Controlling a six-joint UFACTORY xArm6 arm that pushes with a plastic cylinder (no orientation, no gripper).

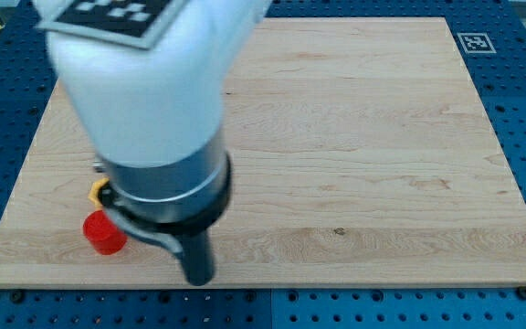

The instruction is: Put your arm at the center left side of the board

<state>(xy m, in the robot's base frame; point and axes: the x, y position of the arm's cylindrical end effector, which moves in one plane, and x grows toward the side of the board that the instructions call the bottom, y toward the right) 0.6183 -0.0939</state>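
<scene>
- My tip [199,277] sits near the board's [354,137] bottom edge, left of the middle of the view; the arm's [144,100] pale body is so close to the camera that it hides much of the board's left half.
- There is no gripper here to open or close: the rod is bare, and it holds nothing.
- A red block [104,233], cylinder-like, stands just to the view's left of my tip, apart from it as far as I can tell.
- A yellow block [99,192] shows only as a sliver beside the arm's dark collar; its shape is hidden.
- The task's thing is a place, not a block: the middle of the board's left side, which lies up and to the view's left of my tip, largely behind the arm.
- I judge the tip is too low on the board, so the goal is not yet met.
- The two blocks lie roughly between my tip and that spot, which matters: a straight slide could shove them. I would steer around them, since nothing asks that they move.
- The rest of the board is bare wood, with a marker tag [475,42] at its top right corner.
</scene>
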